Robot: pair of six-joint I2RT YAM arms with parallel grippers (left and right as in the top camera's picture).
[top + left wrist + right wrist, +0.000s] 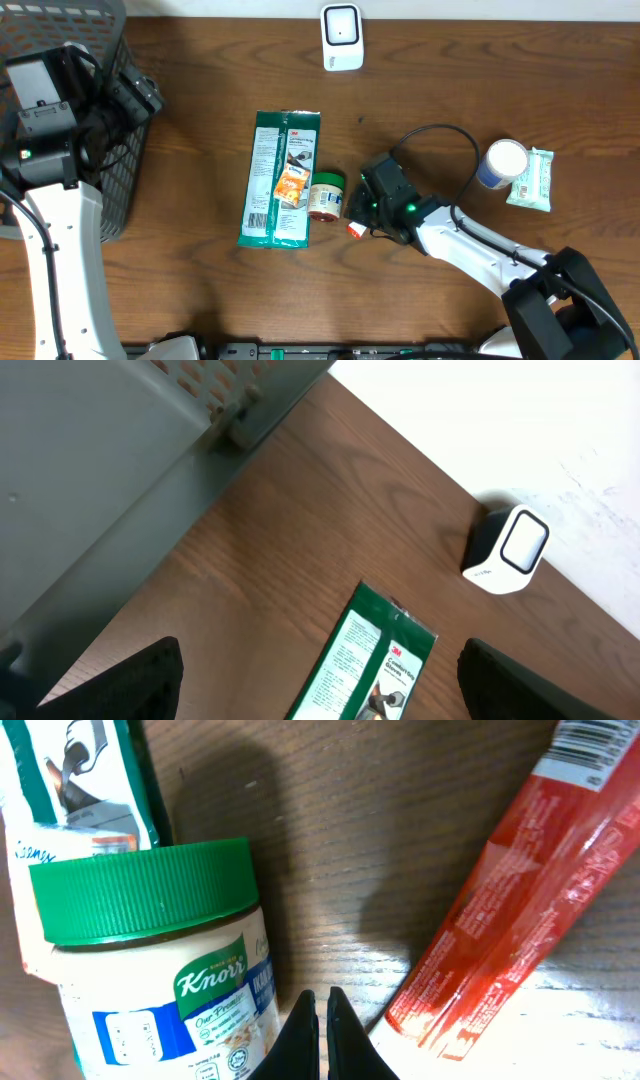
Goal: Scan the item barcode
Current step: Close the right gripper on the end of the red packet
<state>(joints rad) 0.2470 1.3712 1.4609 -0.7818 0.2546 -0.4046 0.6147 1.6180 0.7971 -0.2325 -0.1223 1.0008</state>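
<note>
One right pincer point(323, 1008), closed, between Knorr jar point(150, 970) and red packet point(520, 890)

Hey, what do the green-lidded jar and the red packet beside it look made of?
Jar: clear body, plastic or glass, unclear which; its ribbed matte green lid looks plastic. Red packet: probably thin plastic film, glossy, given glare streaks and creases.

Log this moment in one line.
left gripper open, by basket | right gripper shut, empty, between Knorr jar and red packet | nothing at scanner
</note>
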